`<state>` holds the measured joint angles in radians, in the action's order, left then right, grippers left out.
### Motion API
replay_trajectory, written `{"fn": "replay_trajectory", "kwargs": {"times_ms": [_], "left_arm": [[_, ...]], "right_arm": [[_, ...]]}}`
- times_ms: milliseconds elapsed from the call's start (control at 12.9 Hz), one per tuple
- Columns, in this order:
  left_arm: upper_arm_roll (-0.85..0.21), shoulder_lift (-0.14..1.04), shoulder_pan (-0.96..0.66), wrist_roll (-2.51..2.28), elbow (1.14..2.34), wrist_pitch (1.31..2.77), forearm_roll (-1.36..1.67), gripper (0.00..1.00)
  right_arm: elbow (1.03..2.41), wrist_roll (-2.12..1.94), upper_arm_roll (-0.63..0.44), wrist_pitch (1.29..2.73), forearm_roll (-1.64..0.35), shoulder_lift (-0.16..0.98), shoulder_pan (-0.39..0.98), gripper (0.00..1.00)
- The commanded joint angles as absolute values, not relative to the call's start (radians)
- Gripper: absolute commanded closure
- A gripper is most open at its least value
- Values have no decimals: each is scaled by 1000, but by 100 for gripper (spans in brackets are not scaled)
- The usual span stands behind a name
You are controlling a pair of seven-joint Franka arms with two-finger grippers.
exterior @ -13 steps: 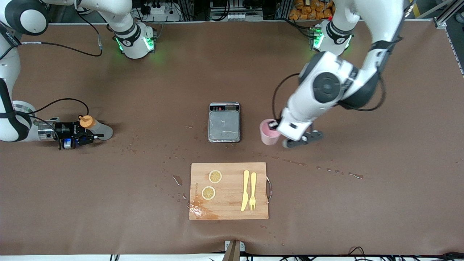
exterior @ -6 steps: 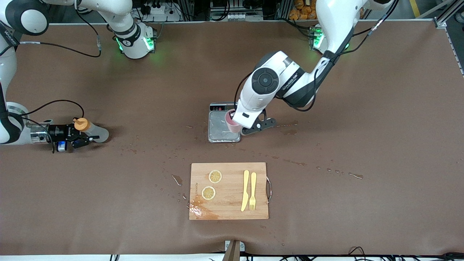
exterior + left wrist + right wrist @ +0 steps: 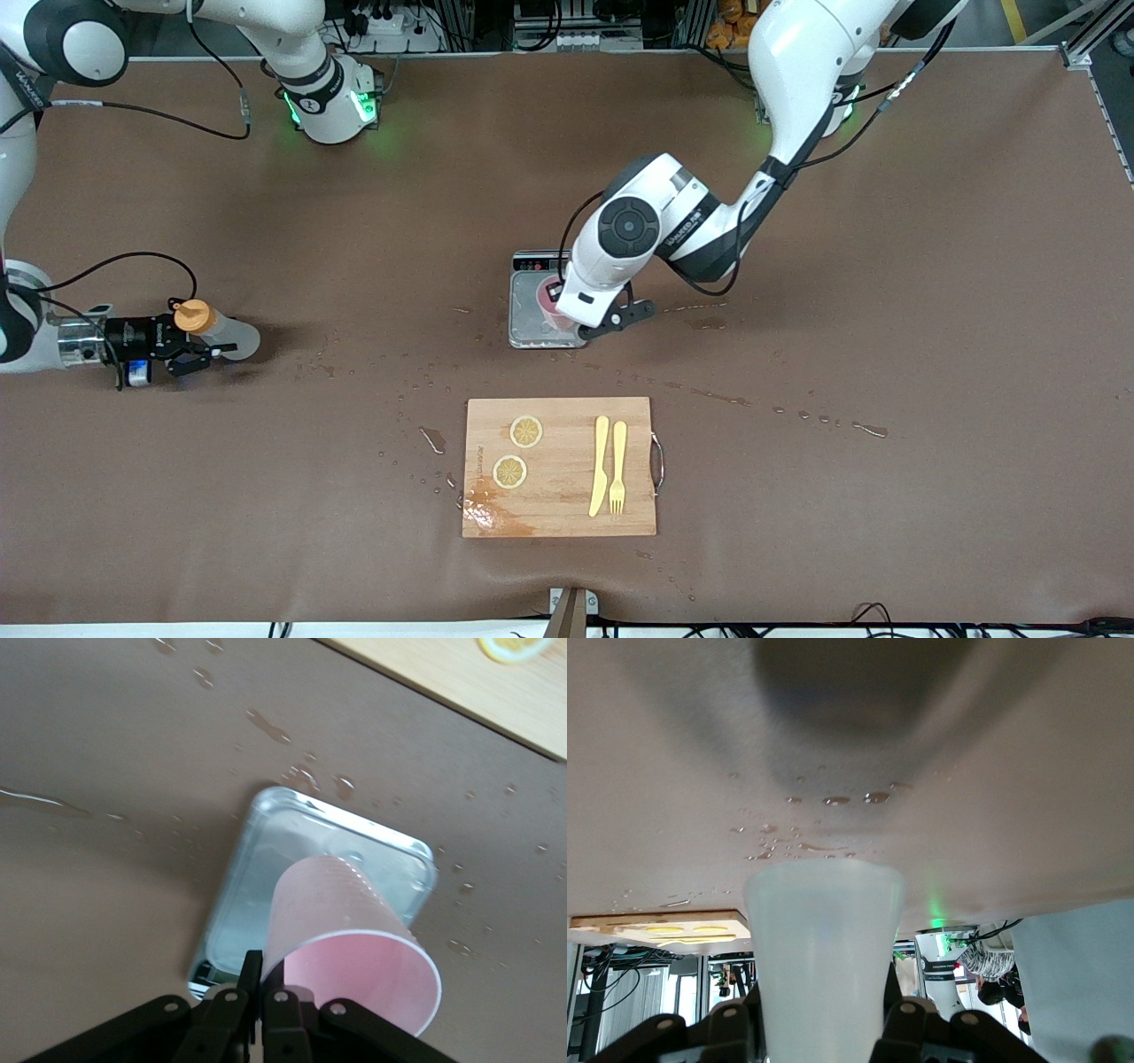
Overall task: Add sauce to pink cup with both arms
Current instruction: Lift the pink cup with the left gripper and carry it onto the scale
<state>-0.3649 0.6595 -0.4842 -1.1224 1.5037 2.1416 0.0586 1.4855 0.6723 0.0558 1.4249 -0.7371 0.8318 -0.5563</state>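
The pink cup point(image 3: 550, 302) point(image 3: 341, 926) hangs tilted over the metal tray of a scale. My left gripper point(image 3: 567, 315) point(image 3: 265, 973) is shut on its rim, one finger inside and one outside. I cannot tell whether the cup's base touches the tray. Toward the right arm's end of the table, my right gripper point(image 3: 197, 345) point(image 3: 824, 1028) holds the sauce bottle point(image 3: 232, 338) point(image 3: 824, 939). The bottle is roughly upright above the table, its orange cap point(image 3: 193, 316) by the gripper and its base pointing down.
The scale point(image 3: 525, 312) point(image 3: 252, 868) stands mid-table. Nearer the front camera lies a wooden cutting board point(image 3: 560, 505) with two lemon slices point(image 3: 526, 431), a yellow knife point(image 3: 600, 465) and a fork point(image 3: 617, 467). Water drops point(image 3: 416, 390) dot the brown table.
My left arm has carried the pink cup from beside the scale to over its tray. My right gripper has drifted with the bottle toward the right arm's end of the table.
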Motion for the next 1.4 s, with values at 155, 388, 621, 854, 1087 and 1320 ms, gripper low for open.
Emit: {"fn": "replay_trajectory", "kwargs": {"times_ms": [155,388,621,854,1087,1320], "left_arm": [[-359,703,-523,-1120,1470,2175,80,100],[-359,715,-526,-1088,1471,2177,77,100],[-359,722,-525,-1078,1473,2175,74,73],[-359,710,-511,-969,1473,2174,86,0],[-359,695,-509,-977,1470,2171,89,0],[-354,672,-506,-974,1470,2163,89,0]], "right_arm": [[1463,785,52,1388,-695,746,-512,51],[1465,853,48,1394,-673,690,-469,51],[1468,961,48,1404,-657,621,-419,51],[1477,1028,48,1423,-637,575,-382,51],[1508,1081,48,1459,-635,534,-342,51],[1557,1135,46,1512,-627,479,-286,51]]}}
